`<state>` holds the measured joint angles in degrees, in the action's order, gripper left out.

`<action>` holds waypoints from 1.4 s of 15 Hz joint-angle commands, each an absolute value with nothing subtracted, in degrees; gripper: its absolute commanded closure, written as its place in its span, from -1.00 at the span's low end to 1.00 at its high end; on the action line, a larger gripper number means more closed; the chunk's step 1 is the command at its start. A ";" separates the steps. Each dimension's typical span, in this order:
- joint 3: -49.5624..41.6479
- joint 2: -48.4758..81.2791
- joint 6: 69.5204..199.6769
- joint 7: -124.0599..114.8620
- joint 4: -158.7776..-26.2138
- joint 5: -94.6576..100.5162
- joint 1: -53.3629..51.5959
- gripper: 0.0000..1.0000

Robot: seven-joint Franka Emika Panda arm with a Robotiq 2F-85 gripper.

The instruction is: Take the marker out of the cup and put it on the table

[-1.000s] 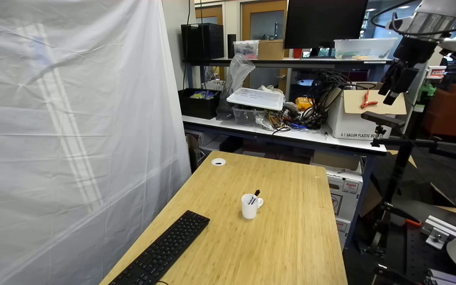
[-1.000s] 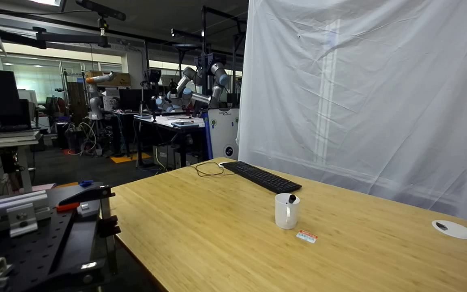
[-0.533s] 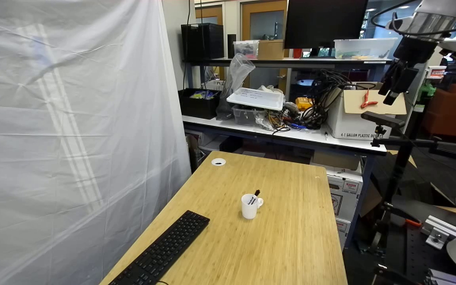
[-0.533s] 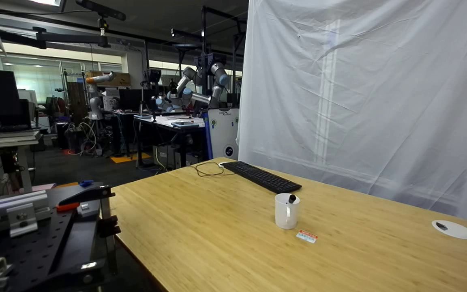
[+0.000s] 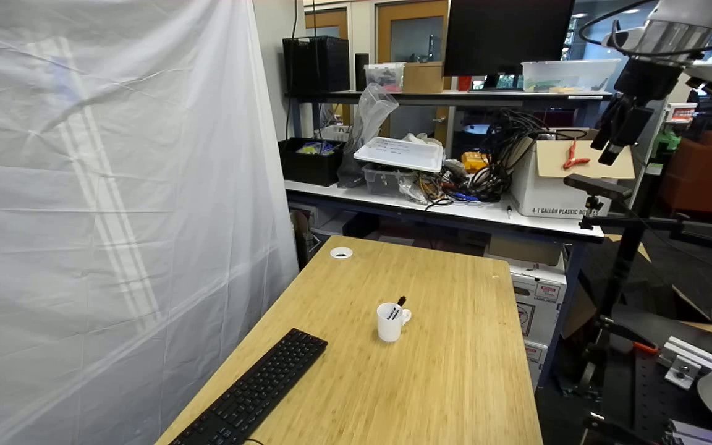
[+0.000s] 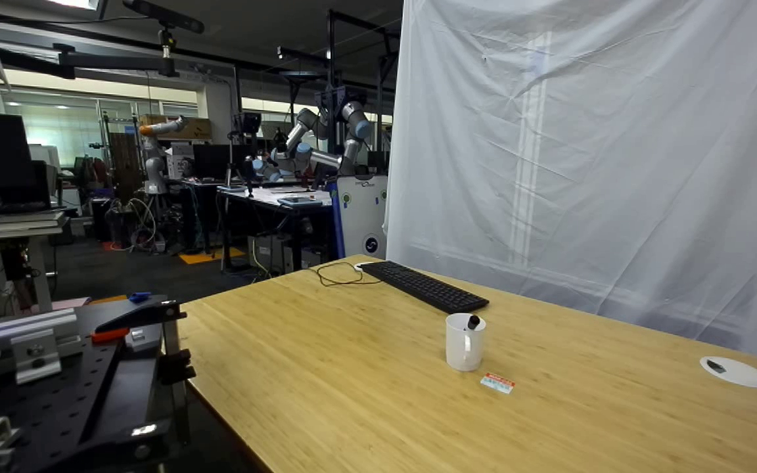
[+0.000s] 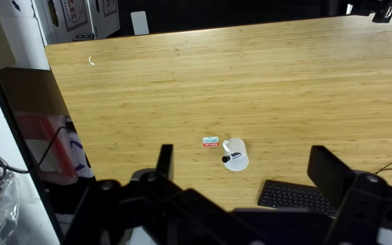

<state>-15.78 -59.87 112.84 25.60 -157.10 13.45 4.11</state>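
A white cup [image 5: 389,326] stands upright on the wooden table [image 5: 449,389]; it also shows in an exterior view [image 6: 462,351] and in the wrist view [image 7: 235,144]. A marker with a black cap [image 5: 401,301] leans inside the cup, its capped end sticking out over the rim near the handle. The marker also shows in an exterior view [image 6: 474,322] and in the wrist view [image 7: 231,157]. My gripper [image 7: 242,147] is wide open and empty, high above the table and well away from the cup. It hangs at the upper right in an exterior view [image 5: 608,148].
A black keyboard [image 6: 424,286] with a cable lies near the curtain side of the table. A red and white sticker [image 6: 498,383] is beside the cup. A white round cable hole [image 5: 341,253] is at a table corner. A cluttered shelf [image 5: 486,213] stands beyond the table end.
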 commanded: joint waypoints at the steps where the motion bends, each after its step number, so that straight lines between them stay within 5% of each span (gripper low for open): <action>1: -15.78 -56.67 115.04 22.57 -156.93 12.83 4.14 -1.00; 14: 7.13 -14.04 134.39 -25.20 -138.43 8.65 3.70 -1.00; 21: 5.55 4.92 130.38 -55.25 -122.75 19.48 0.90 -1.00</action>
